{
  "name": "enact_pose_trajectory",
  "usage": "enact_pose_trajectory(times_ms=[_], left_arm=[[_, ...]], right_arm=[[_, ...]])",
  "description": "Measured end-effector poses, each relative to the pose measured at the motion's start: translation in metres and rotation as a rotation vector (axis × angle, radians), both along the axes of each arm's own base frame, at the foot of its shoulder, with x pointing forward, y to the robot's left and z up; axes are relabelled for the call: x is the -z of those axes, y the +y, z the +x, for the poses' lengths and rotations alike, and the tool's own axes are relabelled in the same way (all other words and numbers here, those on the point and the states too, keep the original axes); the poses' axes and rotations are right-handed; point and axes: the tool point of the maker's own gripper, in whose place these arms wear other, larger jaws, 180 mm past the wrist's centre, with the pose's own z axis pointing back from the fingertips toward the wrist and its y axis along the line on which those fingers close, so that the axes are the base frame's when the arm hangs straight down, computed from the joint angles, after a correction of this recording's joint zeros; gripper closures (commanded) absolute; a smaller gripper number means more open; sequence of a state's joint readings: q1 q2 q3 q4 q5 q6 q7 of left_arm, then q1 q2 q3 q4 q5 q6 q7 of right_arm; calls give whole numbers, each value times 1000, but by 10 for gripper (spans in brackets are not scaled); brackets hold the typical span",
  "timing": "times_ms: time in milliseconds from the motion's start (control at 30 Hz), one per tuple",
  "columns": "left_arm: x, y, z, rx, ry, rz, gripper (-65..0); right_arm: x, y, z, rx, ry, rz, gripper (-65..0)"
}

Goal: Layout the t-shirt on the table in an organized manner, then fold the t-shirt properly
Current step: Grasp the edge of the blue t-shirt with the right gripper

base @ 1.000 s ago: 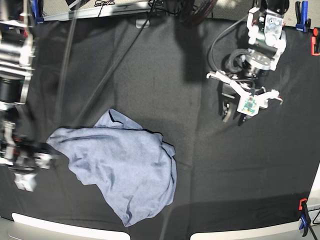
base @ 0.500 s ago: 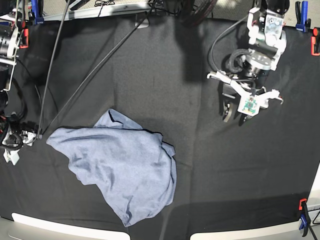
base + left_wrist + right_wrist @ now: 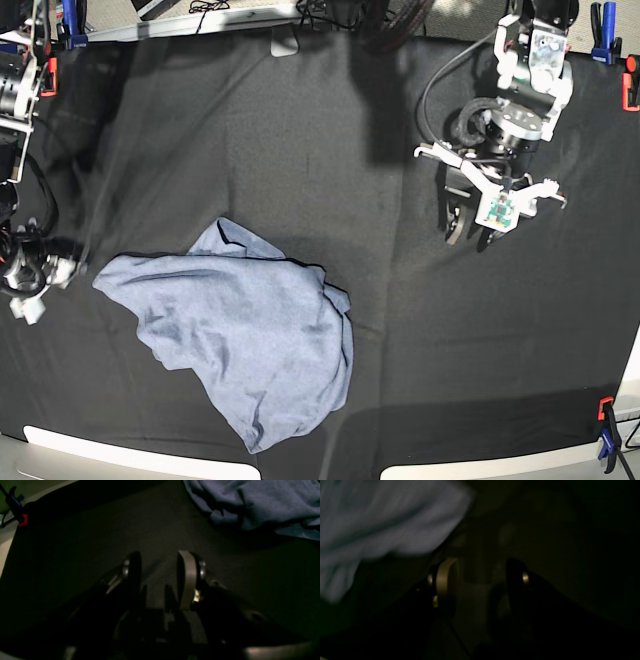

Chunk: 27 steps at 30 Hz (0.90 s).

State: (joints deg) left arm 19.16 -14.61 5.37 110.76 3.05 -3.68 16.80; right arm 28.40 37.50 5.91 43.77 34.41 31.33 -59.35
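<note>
So I have the black cloth tabletop [image 3: 300, 150] filling nearly the whole base view, wrinkled, with blue clamps [image 3: 603, 30] at the 1 o'clock corner and another down at 5 o'clock [image 3: 606, 440].

On it the t-shirt [image 3: 250, 335] lies crumpled in a loose heap toward 7 o'clock from the centre, blue-grey, plain side up as far as I can see, one point reaching out to 9 o'clock and a narrower end trailing down to 6 o'clock. No lettering shows from here.

Up at 2 o'clock my left arm [image 3: 525, 90] sits over bare cloth, well apart from the shirt. Its wrist view shows the left gripper [image 3: 158, 562] released, the jaws standing apart with only dark cloth between them, and the shirt's rumpled edge [image 3: 250, 502] lying off at 1 o'clock in that view.

Over at 9 o'clock, at the very edge of the base view, I see the right gripper [image 3: 40, 275] just beside the shirt's pointed end. Its wrist view is dark and blurred; the right gripper [image 3: 480, 575] there is released too, nothing between the jaws, with the pale shirt fabric [image 3: 382, 525] smeared across 10 o'clock. It does not touch the cloth.
</note>
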Motion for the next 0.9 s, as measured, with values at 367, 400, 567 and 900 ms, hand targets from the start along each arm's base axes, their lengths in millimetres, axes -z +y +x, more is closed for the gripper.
enact_pose_trajectory(times_ms=[367, 400, 567, 900], left_arm=[[0, 0, 0, 0, 0, 0, -215], [0, 0, 0, 0, 1, 0, -215], [0, 0, 0, 0, 0, 0, -215], [0, 2, 0, 0, -6, 33, -215]], right_arm=[[-51, -1, 0, -75, -134, 197, -271], [-56, -1, 2, -70, -153, 215, -271], [-62, 4, 7, -66, -184, 250, -271], [-27, -6, 26, 32, -190, 42, -271]])
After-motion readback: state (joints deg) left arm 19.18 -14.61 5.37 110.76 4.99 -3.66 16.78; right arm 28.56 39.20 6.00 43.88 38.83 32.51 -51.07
